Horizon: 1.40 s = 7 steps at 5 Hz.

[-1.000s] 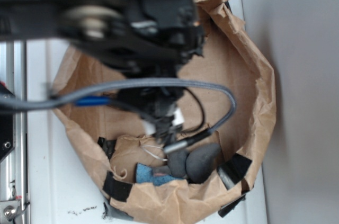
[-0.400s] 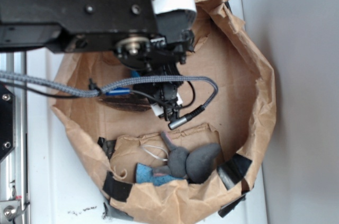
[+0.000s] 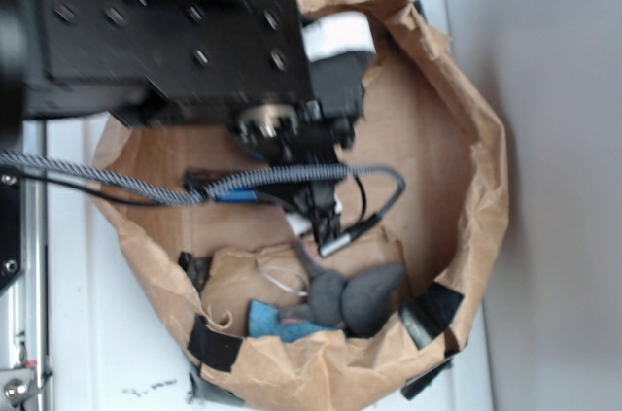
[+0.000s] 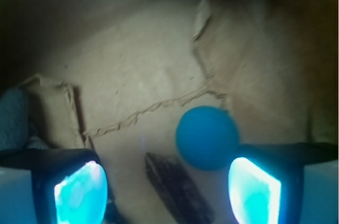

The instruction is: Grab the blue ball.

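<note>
Lying just ahead of the spread jaws' right pad (image 4: 253, 191), the blue ball (image 4: 206, 137).

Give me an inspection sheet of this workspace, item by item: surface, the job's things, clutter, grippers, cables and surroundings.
Surface: crumpled brown paper bag, taped rim, on a white table.
Job's things: blue ball on the bag floor, close to one finger pad, off-centre between the jaws; hidden in the exterior view.
Clutter: grey stuffed toys, light-blue cloth, twine.
Grippers: gripper open, jaws apart, nothing held.
Cables: grey braided cable loops across the arm.
Surroundings: grey wall.
</note>
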Motion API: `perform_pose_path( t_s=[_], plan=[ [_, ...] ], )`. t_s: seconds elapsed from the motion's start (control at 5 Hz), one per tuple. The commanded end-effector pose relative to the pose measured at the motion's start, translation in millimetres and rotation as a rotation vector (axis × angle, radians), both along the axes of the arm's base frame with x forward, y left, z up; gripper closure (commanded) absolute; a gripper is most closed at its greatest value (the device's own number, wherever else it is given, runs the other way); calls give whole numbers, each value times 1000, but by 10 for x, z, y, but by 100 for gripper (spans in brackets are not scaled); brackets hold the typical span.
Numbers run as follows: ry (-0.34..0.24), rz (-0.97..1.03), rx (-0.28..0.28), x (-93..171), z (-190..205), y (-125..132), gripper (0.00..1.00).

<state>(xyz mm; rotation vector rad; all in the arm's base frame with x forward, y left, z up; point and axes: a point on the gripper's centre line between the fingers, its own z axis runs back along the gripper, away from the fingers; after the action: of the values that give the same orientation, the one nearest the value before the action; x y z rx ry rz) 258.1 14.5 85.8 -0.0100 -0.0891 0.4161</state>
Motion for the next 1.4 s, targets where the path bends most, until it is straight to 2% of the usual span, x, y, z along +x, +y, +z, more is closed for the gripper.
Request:
perform_pose_path(
  t_s=[0.0,0.6,0.8,1.0,1.2],
  plan=[
    [21,10,23,64,83,9,0],
    [21,10,23,64,83,9,0],
    [-2,40,-16,63,194,156,0],
    [-47,24,-34,-11,265,182,0],
    [-67,19,-25,-98,298,147,0]
  ],
)
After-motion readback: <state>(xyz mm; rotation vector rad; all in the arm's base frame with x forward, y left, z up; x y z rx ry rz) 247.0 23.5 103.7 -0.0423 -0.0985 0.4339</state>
